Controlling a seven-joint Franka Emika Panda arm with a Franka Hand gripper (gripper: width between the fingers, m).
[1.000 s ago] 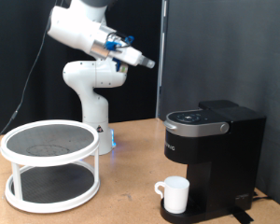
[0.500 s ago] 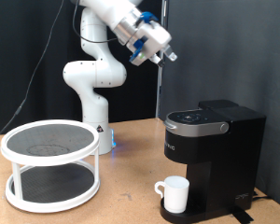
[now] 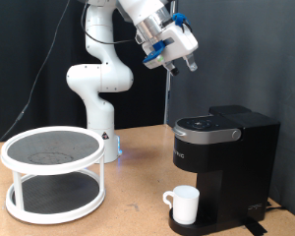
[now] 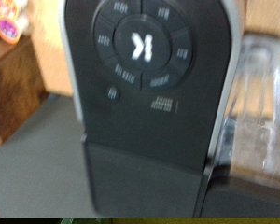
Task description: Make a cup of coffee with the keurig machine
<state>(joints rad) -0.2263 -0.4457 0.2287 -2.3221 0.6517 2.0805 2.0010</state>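
Observation:
The black keurig machine (image 3: 226, 157) stands on the table at the exterior view's right with its lid down. The white cup (image 3: 184, 206) sits at its base under the spout, handle towards the exterior view's left. My gripper (image 3: 191, 63) hangs high in the air above the machine, pointing down, with nothing seen in it. The wrist view looks straight down on the machine's top panel (image 4: 145, 84) with its round ring of buttons (image 4: 143, 45); no fingers show there.
A white two-tier round rack (image 3: 53, 173) stands on the wooden table at the exterior view's left. The robot's white base (image 3: 98, 93) rises behind it. A black curtain (image 3: 236, 59) hangs behind the machine.
The arm has swung towards the exterior view's right. The gripper went from left of the machine to above it and now points more downward.

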